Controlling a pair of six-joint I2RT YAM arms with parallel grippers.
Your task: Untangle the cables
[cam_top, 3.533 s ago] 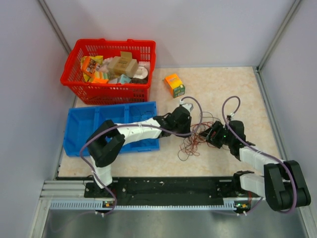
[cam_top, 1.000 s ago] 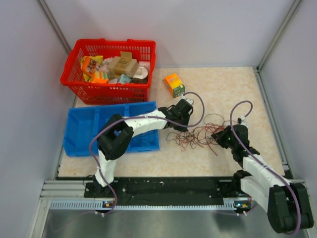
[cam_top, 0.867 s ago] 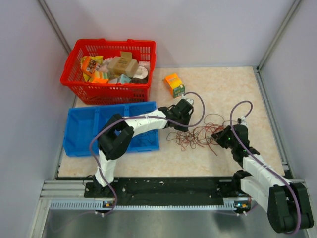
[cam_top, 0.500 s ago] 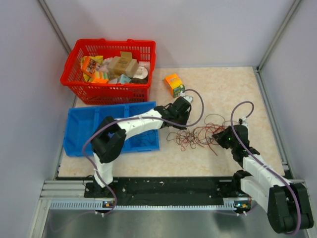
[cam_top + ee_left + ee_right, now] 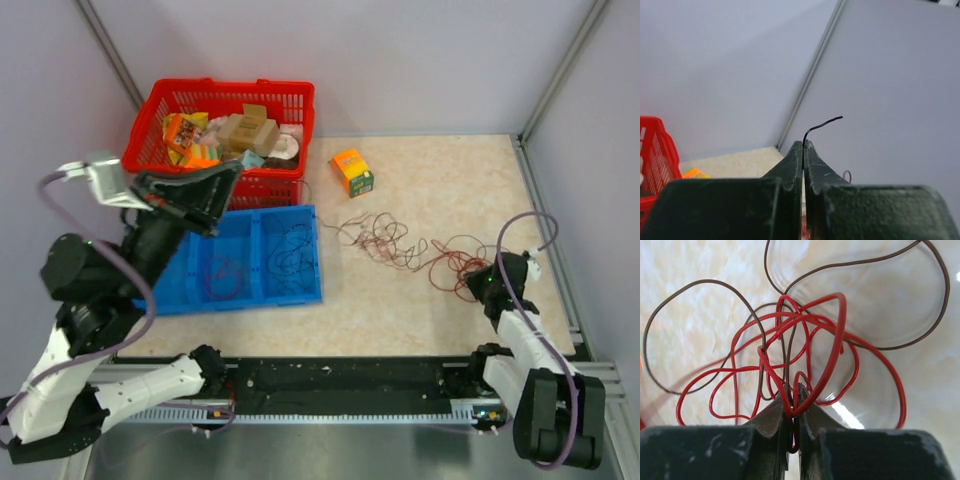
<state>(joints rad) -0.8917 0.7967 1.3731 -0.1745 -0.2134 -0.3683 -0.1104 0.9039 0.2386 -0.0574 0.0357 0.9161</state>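
left gripper [image 5: 803,146]: raised far left, clamped on a dark wire end [image 5: 823,124] | right gripper [image 5: 792,402]: near right, pinching red cables [image 5: 400,245] | tray [image 5: 170,300]: holds strands

red basket [image 5: 215,185] at the table's [image 5: 400,310] far left holds assorted boxes. blue tray [image 5: 310,262] with 3 compartments sits just in front. small orange box [image 5: 352,171] stands right of the basket.

The cables [image 5: 400,245] are too thin to trace singly from above.
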